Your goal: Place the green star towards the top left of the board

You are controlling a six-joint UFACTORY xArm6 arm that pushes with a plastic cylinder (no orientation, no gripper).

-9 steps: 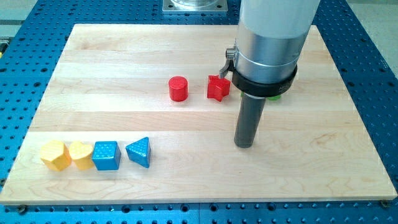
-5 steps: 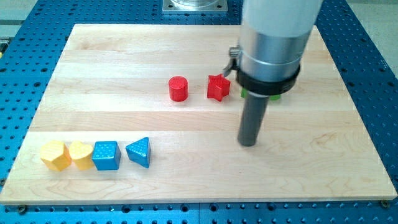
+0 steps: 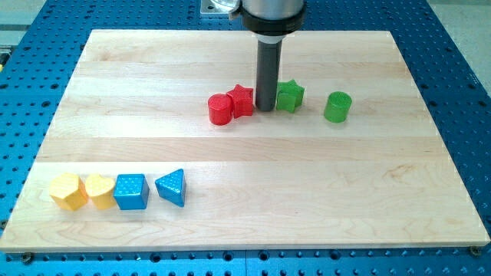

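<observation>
Green star sits upper-centre of the wooden board, just beside my tip on the view's right, touching or nearly so; red star is jammed against the tip's left w/ red cylinder touching it further left, so both lie in the way toward top left. Green cylinder stands apart to the right. Bottom left, a row: yellow hexagon, yellow heart, blue cube, blue triangle (all w/ dotted plastic texture); the arm ends in a plain dark rod, no jaws to open or close.

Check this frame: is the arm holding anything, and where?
Nothing held. My tip stands between the red star block and green star block.
</observation>
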